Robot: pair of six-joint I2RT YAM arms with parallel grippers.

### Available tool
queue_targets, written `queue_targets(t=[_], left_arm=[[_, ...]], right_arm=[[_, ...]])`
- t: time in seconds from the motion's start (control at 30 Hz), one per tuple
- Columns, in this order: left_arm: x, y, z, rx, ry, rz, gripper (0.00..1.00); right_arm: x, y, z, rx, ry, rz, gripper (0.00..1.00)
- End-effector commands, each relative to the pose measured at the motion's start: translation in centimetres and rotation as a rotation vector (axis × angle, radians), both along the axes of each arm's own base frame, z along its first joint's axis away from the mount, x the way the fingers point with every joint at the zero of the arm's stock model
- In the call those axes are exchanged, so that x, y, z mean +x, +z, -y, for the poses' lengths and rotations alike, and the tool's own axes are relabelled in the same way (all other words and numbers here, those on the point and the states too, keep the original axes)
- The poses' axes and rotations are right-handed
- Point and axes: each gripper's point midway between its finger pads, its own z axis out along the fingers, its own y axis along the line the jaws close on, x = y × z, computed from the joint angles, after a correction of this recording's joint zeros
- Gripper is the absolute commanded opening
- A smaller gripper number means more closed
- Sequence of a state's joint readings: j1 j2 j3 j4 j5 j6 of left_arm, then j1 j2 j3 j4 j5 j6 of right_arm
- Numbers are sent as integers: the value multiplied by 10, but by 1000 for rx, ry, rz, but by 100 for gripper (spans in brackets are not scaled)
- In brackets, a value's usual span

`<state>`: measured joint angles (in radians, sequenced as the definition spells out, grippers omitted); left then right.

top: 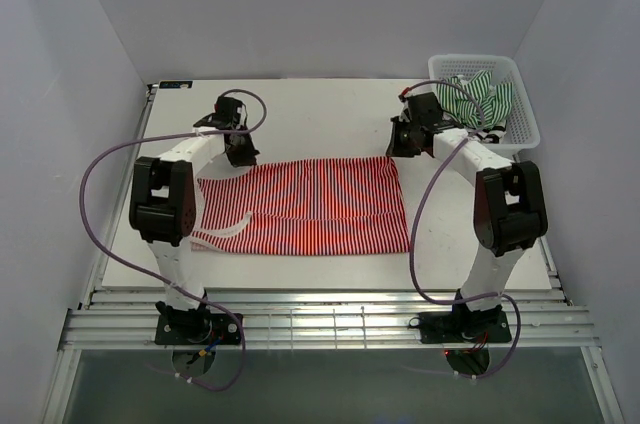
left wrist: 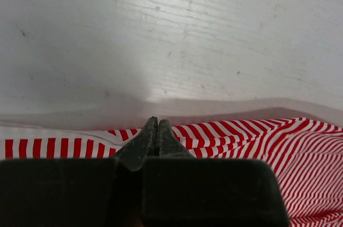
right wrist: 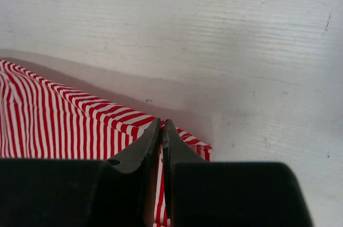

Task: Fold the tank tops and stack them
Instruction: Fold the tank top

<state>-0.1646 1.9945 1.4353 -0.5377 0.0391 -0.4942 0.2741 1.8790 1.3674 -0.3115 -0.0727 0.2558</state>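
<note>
Red-and-white tank top (top: pixel 320 204) spread flat mid-tabletop, left gripper (left wrist: pixel 156 130) pinched closed on its far left edge, right gripper (right wrist: pixel 162 133) pinched closed on its far right corner, green-and-white tank top (top: pixel 480 96) in basket (top: pixel 525 124) at far right corner

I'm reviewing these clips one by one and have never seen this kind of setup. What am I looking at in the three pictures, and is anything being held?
The big picture is taken from above and behind two small robot arms bolted to the near edge of a white table. The other two come from cameras on the wrists, so the dark shapes at the bottom are each arm's own two fingers.

A red-and-white striped tank top lies spread flat on the table. The left gripper is closed on its far edge near one corner, and the right gripper is closed on the other far corner. Each pinches the cloth.

At the far right stands a white plastic basket with a green-and-white striped top bundled inside. What looks like a third top, black-and-white, can be seen under it.
</note>
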Motion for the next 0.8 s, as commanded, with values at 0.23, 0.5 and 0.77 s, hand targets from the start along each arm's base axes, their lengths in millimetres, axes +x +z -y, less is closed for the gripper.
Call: queue_targets(t=[0.23,0.5,0.77], left_arm=[[-35,53,-1,-69,29,135,0],[-69,45,-20,-24,127,107,0],[-97,19,-19,-43,147,26,0]], right_arm=[[-42,29,-1,79,73,108,8],[-73,20,8,68,81,95,8],[-91,14,7,86,122,80,8]])
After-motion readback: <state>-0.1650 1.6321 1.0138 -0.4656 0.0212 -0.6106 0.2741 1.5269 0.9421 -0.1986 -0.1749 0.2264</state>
